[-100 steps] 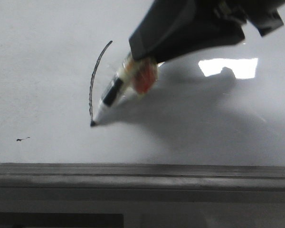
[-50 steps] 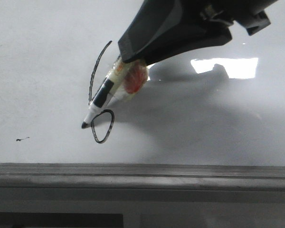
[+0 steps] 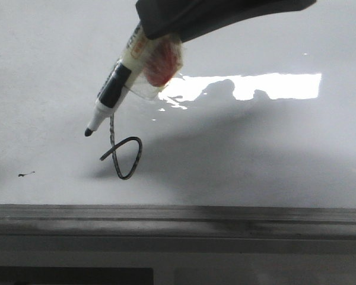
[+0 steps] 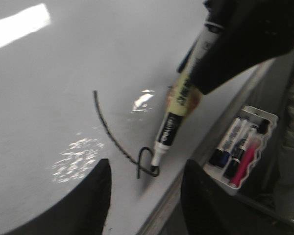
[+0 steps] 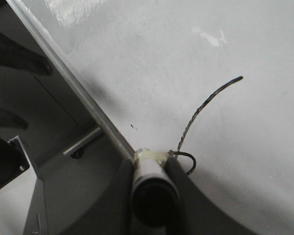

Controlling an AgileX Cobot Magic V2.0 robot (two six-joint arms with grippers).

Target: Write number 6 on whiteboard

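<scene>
The right end effector (image 3: 160, 44) is clamped on the light, rigid marker (image 3: 115, 89), best gripped mid-barrel, tip lifted beside the number 6 (image 3: 123, 155) on the glossy, slippery whiteboard (image 3: 255, 154).

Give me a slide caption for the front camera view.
Right pincer holds a marker lifted just off the whiteboard, tip beside a freshly drawn black number 6.

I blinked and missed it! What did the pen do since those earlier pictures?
The right gripper drew the loop, finishing the number 6, then moved the marker up and left, its tip now off the whiteboard. The gripper kept holding the marker; the small ink dash stayed put.
</scene>
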